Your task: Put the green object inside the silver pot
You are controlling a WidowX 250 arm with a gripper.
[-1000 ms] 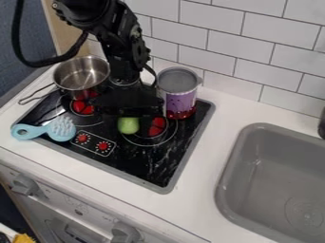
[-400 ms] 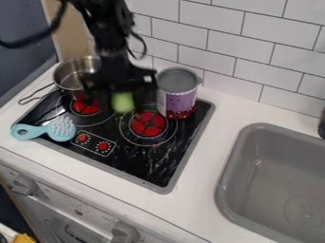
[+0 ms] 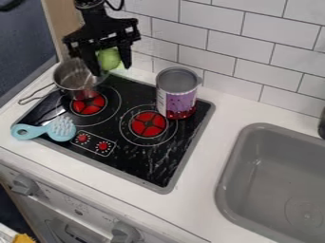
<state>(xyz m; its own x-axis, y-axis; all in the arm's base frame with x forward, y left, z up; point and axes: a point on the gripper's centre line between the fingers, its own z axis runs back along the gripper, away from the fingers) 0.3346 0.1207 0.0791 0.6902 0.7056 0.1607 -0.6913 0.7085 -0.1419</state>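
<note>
A toy kitchen, shown by its stove [image 3: 143, 159], sink [image 3: 273, 178], pot [image 3: 75, 81], knobs [image 3: 125, 232] and tiled wall [image 3: 213, 40].

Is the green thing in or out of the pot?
Out. The claw holds the green thing up, clear of the silver pot.

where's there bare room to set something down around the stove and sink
The white counter has a free strip between the stovetop and the sink; the stovetop's front right part, before the red-and-purple can, is bare too. It's crowded at back left, where the gripper holds the green object by the silver pot.
</note>
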